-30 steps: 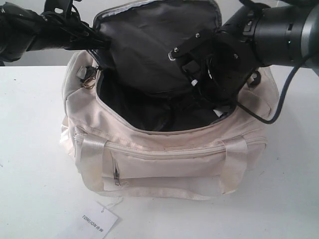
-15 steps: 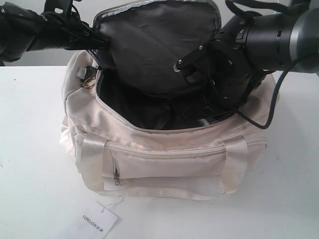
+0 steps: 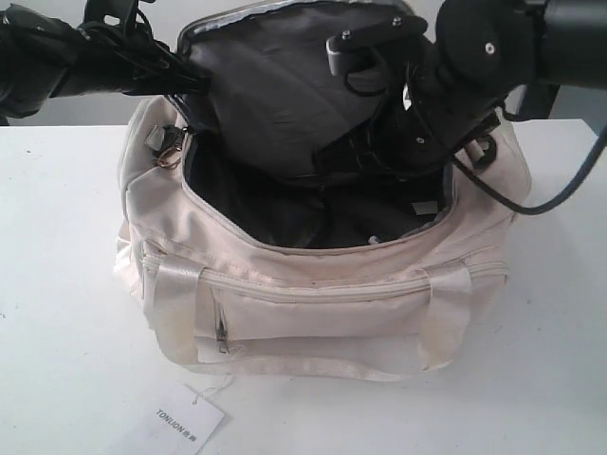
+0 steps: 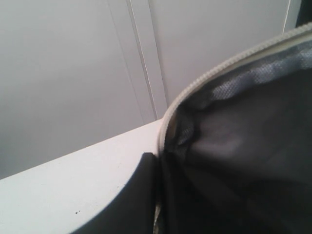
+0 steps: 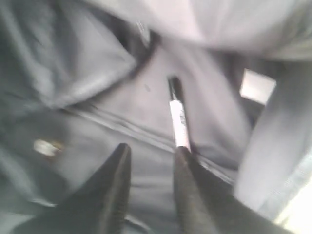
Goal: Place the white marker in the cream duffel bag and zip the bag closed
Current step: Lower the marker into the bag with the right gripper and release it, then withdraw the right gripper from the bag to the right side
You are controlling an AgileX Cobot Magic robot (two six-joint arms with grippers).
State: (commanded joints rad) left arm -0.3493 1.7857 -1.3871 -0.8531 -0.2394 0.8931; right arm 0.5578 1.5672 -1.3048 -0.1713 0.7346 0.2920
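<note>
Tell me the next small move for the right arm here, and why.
Probably lift the right gripper clear of the cream duffel bag: its fingers are apart and empty, the white marker lies on the dark lining, and the zipper is open.

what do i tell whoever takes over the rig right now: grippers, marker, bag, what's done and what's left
Left gripper: shut on the raised flap of the cream duffel bag, holding it open.
Right gripper: open and empty, over the bag's opening.
White marker: lying on the dark lining inside the bag, just past the right fingertips, not gripped.
Done: marker is in the bag.
Left: pull the right arm clear, lower the flap, and run the zipper shut; it is fully open now.
</note>
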